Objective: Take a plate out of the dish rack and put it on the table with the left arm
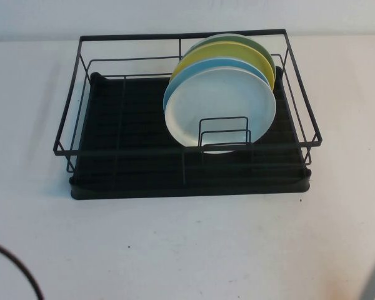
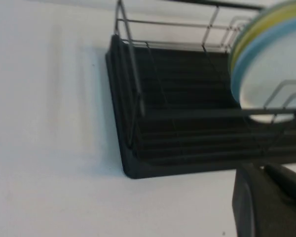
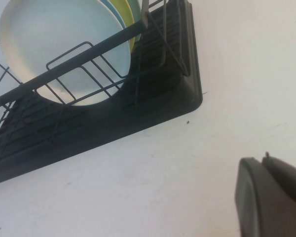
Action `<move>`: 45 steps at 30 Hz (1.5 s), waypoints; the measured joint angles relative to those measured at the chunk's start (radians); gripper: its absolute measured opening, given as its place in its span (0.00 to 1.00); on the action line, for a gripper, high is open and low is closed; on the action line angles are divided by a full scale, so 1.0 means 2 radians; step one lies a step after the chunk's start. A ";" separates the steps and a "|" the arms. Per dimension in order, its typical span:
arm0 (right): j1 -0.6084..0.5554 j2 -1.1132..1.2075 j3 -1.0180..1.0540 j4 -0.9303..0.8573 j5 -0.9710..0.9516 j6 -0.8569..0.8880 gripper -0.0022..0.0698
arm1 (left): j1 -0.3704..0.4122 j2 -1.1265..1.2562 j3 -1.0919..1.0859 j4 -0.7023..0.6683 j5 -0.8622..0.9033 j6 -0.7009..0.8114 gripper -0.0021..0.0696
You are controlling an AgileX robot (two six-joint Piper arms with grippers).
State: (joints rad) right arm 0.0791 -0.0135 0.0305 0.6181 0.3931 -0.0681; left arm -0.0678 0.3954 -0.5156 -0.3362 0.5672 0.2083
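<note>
Near the robot, the left tool [image 2: 269, 202] and right tool [image 3: 271, 197] hover over the bare table [image 1: 187, 250], each holding nothing; both are fully shut. Farther off, the dish rack [image 1: 112, 125] holds the plate [image 1: 220, 109] upright in its right half, frontmost, before the light blue plate [image 1: 181, 81], yellow plate [image 1: 219, 53] and green plate [image 1: 237, 40].

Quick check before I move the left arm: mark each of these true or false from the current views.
1. The white plate stands at the front of the stack in the dish rack. True.
2. A plate already lies on the table. False: all are in the rack.
3. The light blue plate is directly behind the white one. True.
4. The left gripper is holding the white plate. False: it is over the table, clear of the rack.
5. The right gripper is inside the rack. False: it is outside it.
</note>
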 joint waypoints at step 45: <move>0.000 0.000 0.000 0.000 0.000 0.000 0.00 | -0.267 0.672 -0.484 -0.057 -0.085 0.518 0.63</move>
State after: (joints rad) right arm 0.0791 -0.0135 0.0305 0.6181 0.3931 -0.0681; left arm -0.6018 1.7396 -1.4835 -0.4507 0.3964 1.2450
